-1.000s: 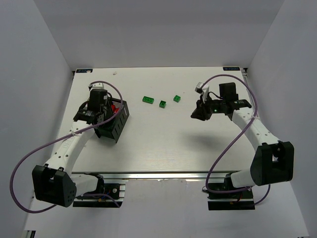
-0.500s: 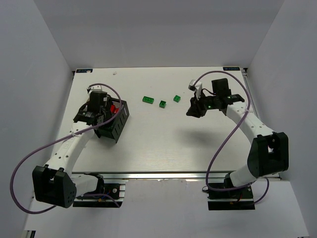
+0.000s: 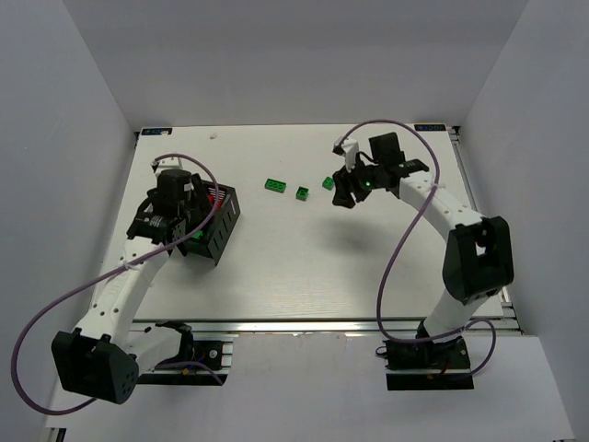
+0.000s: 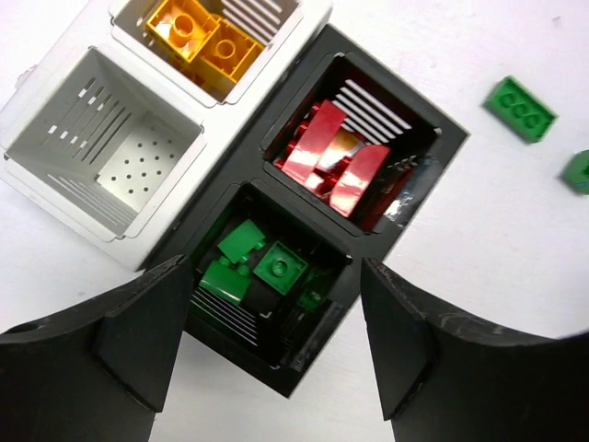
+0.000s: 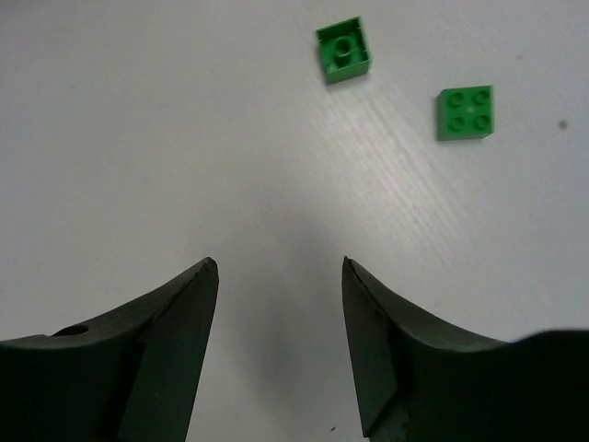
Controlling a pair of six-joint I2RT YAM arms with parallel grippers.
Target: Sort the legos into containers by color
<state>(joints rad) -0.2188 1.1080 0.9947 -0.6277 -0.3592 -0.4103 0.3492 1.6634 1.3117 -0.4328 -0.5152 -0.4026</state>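
Fingers of the left claw (image 4: 276,276) stand spread with nothing between them, hanging over the black bin (image 4: 433,152). Two of its compartments show. The one under the claw holds green bricks (image 4: 281,267), at least three. The one beyond holds red bricks (image 4: 322,157), tilted and overlapping, too tangled to count exactly. Two white bins touch the black one. The orange-filled white bin (image 4: 276,64) carries two orange bricks (image 4: 204,37) side by side, and the other white bin (image 4: 55,120) shows a bare perforated floor. The right claw (image 5: 279,267) is likewise spread and holds nothing, above the tabletop (image 5: 138,138). Two green pieces lie just past its tips. From above, three loose green bricks (image 3: 302,192) sit in a short row on the tabletop, well apart from the bins.
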